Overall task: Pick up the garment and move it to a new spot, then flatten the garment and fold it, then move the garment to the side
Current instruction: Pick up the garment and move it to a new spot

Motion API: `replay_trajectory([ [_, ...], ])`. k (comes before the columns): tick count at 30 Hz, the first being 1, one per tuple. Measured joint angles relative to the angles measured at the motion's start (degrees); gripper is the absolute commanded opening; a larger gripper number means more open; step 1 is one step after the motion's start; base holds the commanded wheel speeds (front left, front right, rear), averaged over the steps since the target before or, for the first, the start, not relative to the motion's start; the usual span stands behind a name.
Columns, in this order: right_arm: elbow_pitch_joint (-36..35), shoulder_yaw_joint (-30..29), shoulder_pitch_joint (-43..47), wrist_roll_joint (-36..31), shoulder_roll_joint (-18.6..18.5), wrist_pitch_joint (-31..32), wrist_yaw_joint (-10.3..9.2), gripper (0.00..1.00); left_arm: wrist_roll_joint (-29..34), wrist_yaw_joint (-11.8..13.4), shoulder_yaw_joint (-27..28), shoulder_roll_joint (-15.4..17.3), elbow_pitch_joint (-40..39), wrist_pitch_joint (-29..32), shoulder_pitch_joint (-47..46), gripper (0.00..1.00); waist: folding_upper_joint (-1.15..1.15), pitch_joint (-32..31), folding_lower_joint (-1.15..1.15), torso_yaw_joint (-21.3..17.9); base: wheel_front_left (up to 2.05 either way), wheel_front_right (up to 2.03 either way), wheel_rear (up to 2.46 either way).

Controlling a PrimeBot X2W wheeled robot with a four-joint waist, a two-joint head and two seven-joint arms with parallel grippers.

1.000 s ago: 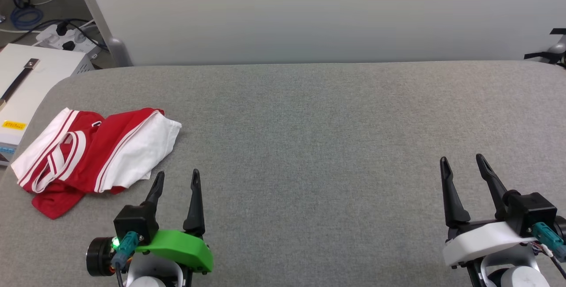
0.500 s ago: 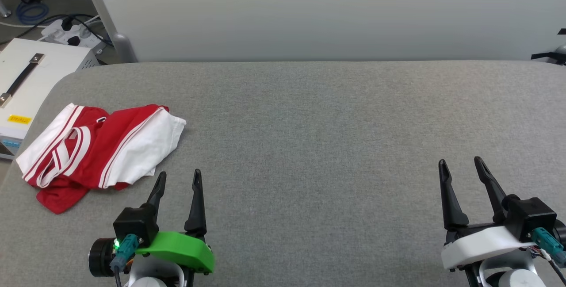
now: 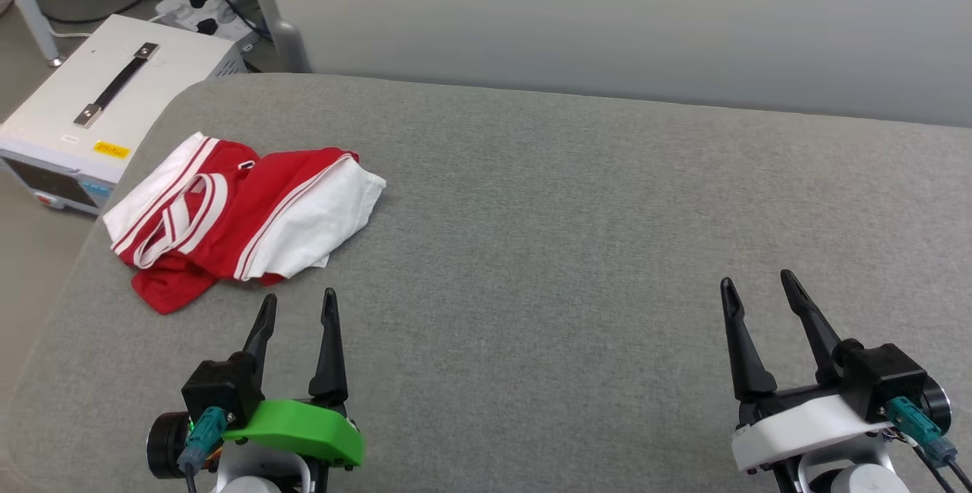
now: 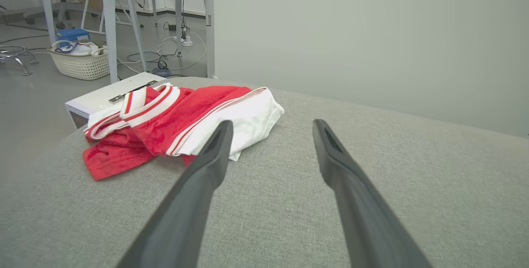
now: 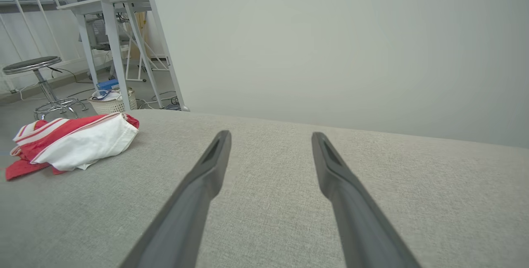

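Now the garment [image 3: 243, 227] lies bunched in a loose heap near the far left corner of the grey fabric surface [image 3: 569, 250], close to its rounded edge. It is a red jersey shirt. One white sleeve is spread on top at the right side of the heap, with thin red-and-white stripes along its seam. The striped neck trim makes a loop at the left side (it stands up a little in the left wrist view), and a red flap sticks out toward the robot.

The left gripper [image 3: 298, 297] has its two dark fingers spread apart, with nothing between them. Its tips are just short of the near edge of the heap. The right gripper [image 3: 757, 279] is well apart from the shirt, over bare fabric, also spread and empty.

A white box with a black handle [image 3: 114, 90] stands on the floor beside the corner.
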Motion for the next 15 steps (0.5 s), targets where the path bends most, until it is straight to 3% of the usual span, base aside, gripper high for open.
replay_trajectory([
  [15,0.71,2.36,0.01,1.42,0.04,-1.49,0.00,1.00,-1.44,-0.81,-1.02,-0.02,1.11,-1.63,0.02,1.00,0.00,0.14,0.00,11.16,0.00,0.00,0.00],
])
